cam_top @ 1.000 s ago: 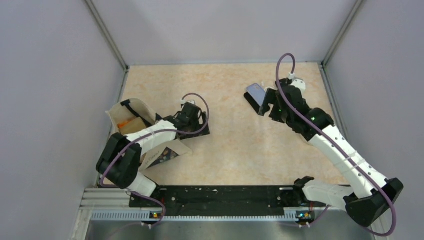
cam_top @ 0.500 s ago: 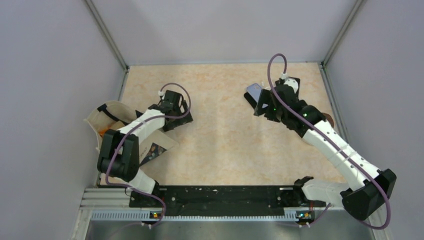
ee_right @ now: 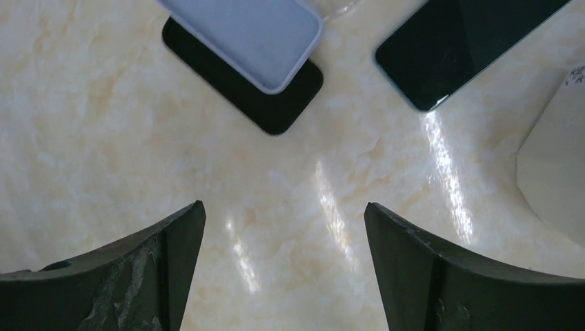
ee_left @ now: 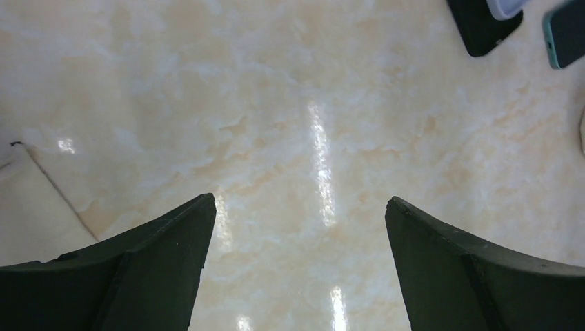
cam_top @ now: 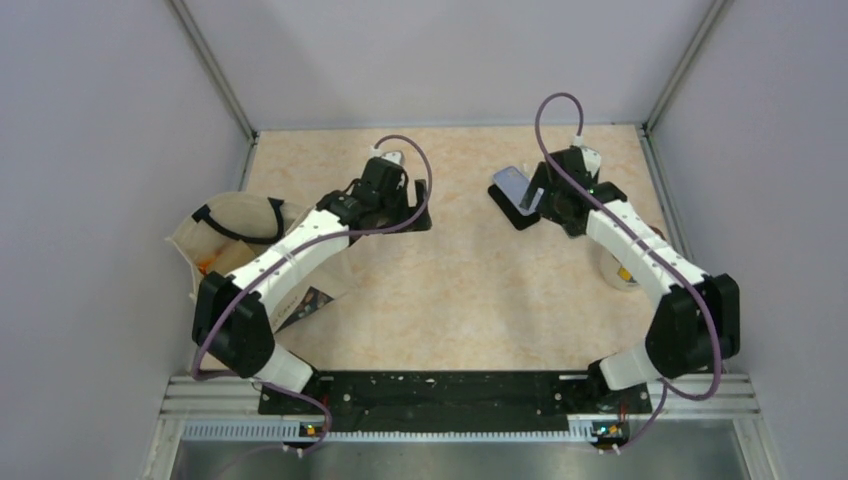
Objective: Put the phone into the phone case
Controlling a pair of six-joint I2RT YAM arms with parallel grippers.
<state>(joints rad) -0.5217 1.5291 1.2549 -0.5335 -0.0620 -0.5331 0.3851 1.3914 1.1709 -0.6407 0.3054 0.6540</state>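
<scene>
A lavender phone case (ee_right: 255, 34) lies slanted across a flat black slab (ee_right: 276, 103) on the marbled table; both also show in the top view, the case (cam_top: 512, 184) over the slab (cam_top: 515, 213). Just right of them lies a dark-screened phone (ee_right: 462, 48) with a teal edge. My right gripper (ee_right: 284, 206) hovers open just short of these, nothing between its fingers; from above it (cam_top: 548, 200) stands beside the case. My left gripper (ee_left: 300, 201) is open over bare table, mid-table (cam_top: 418, 212), with the black slab (ee_left: 483, 27) and phone (ee_left: 569, 31) far ahead of it.
A cream tote bag (cam_top: 235, 235) with black handles sits at the left wall, a print on its side. A white cup (cam_top: 620, 270) stands under the right forearm, its pale rim (ee_right: 552, 172) close to the phone. Grey walls enclose the table.
My left arm has swung away from the tote bag toward the table's middle. The right arm has drawn its elbow in, its gripper staying by the case and phone.
</scene>
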